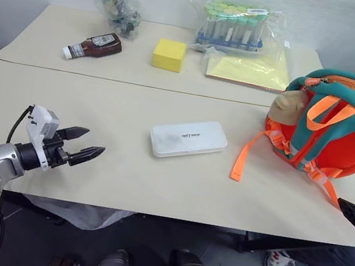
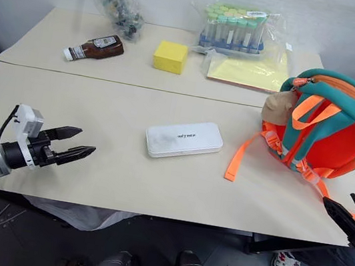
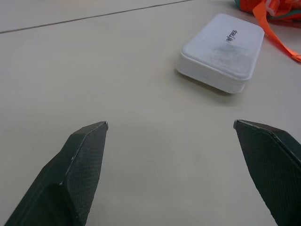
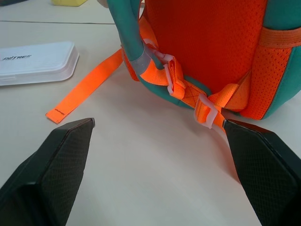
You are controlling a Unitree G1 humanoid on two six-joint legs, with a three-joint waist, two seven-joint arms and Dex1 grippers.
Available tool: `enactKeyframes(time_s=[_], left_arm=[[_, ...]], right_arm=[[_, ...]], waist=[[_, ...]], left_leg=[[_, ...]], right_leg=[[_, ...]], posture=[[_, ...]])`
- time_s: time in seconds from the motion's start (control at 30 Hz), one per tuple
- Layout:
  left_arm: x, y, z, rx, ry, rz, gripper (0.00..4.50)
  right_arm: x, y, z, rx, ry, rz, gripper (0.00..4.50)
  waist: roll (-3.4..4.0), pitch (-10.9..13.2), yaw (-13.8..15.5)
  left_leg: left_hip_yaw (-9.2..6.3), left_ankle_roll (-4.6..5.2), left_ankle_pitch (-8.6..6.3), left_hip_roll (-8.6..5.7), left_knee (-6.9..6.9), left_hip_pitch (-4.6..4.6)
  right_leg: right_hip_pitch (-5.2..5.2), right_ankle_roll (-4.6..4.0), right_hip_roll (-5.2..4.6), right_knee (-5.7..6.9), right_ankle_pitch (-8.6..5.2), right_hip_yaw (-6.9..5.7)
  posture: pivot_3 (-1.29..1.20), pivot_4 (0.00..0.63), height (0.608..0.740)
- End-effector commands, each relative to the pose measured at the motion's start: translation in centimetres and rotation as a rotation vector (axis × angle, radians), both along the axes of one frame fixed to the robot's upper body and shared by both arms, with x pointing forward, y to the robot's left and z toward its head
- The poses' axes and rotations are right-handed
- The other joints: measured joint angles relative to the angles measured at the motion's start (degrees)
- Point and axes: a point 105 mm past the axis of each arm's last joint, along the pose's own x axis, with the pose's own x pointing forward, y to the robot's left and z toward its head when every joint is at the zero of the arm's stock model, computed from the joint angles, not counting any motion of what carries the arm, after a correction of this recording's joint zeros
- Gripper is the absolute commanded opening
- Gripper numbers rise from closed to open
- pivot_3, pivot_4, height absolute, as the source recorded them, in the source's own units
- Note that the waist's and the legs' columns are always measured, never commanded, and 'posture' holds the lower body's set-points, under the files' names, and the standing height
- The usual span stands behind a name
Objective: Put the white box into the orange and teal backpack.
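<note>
Two grippers are in your view, and both stand with their black fingers spread wide and nothing between them. Your left gripper hovers over the near-left part of the beige tabletop, pointing toward the flat white rectangular plastic box, which lies flat near the middle of the table, well apart from those fingers. You can read small dark lettering on its top. Your right gripper sits at the near-right table edge, just beside the base of the small orange and teal backpack. The backpack stands upright on the right side of the table, straps facing you, with a tan plush toy against its left side. One loose orange strap trails across the table between backpack and box. On the far table you see a yellow sponge block, a brown sauce bottle lying on its side, a bagged rack of tubes and a yellow sheet.
</note>
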Motion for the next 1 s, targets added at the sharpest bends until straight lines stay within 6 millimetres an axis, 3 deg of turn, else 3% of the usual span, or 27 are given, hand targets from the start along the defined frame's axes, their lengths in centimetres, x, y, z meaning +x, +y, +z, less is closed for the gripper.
enactKeyframes(time_s=[0.03,0.33,0.47,0.53,0.63,0.77,0.93,1.0], left_arm=[[0.3,0.3,0.7,0.016,-0.021,0.027,4.5],[0.1,-0.3,0.8,0.036,-0.019,0.024,4.5],[-0.3,-1.1,-0.2,0.102,0.009,-0.007,4.5],[0.2,-1.2,-0.7,0.145,0.008,0.017,4.5],[0.9,-1.9,-1.6,0.195,0.004,0.023,3.93],[1.7,-4.1,-2.0,0.227,-0.013,-0.018,2.67],[2.6,-5.8,-2.1,0.24,-0.033,-0.038,1.17],[3.1,-6.6,-2.0,0.235,-0.042,-0.046,0.52]], right_arm=[[0.0,-0.1,0.9,-0.01,-0.038,-0.004,4.47],[0.6,0.4,0.6,-0.047,-0.024,-0.005,4.47],[1.4,3.3,-0.7,-0.142,0.033,0.095,4.47],[2.1,5.3,-1.1,-0.17,0.04,0.145,4.09],[3.7,9.3,-1.8,-0.184,0.039,0.227,3.27],[6.1,14.2,-2.1,-0.217,0.005,0.326,1.87],[8.9,16.6,-1.9,-0.248,-0.037,0.36,0.23],[11.6,17.1,-1.8,-0.26,-0.055,0.305,0.0]], waist=[[0.0,0.0,-0.02],[0.0,0.0,-0.03],[0.01,0.0,-0.04],[0.02,-0.01,-0.08],[0.01,-0.01,-0.15],[0.01,-0.01,-0.01],[0.01,0.0,0.18],[-0.01,-0.01,0.14]], left_leg=[[0.0,0.0,0.0,0.0,0.0,0.0],[0.0,-0.01,0.0,0.01,0.0,0.0],[0.0,-0.01,0.0,0.02,0.0,0.0],[0.01,-0.01,0.0,0.01,0.0,0.01],[0.01,-0.03,0.02,0.02,0.02,0.02],[0.0,-0.05,0.04,0.0,0.02,0.01],[0.0,-0.06,0.05,-0.01,0.07,-0.09],[0.02,-0.06,0.05,-0.02,0.12,-0.08]], right_leg=[[0.0,0.0,0.0,0.0,0.0,0.0],[0.0,0.01,0.01,0.0,0.01,0.0],[0.0,0.01,0.02,0.01,0.01,0.0],[-0.01,0.01,0.01,0.04,0.01,0.01],[-0.02,0.0,0.01,0.11,0.01,0.02],[-0.07,-0.01,0.01,0.17,0.02,0.02],[-0.15,-0.01,0.02,0.18,0.01,0.0],[-0.13,-0.01,0.01,0.17,0.01,0.0]], posture=[[0.0,0.15,0.74],[0.0,0.15,0.74],[0.0,0.15,0.74],[0.0,0.15,0.74],[0.0,0.15,0.74],[0.0,0.15,0.74],[0.0,0.15,0.74],[0.0,0.15,0.74]])
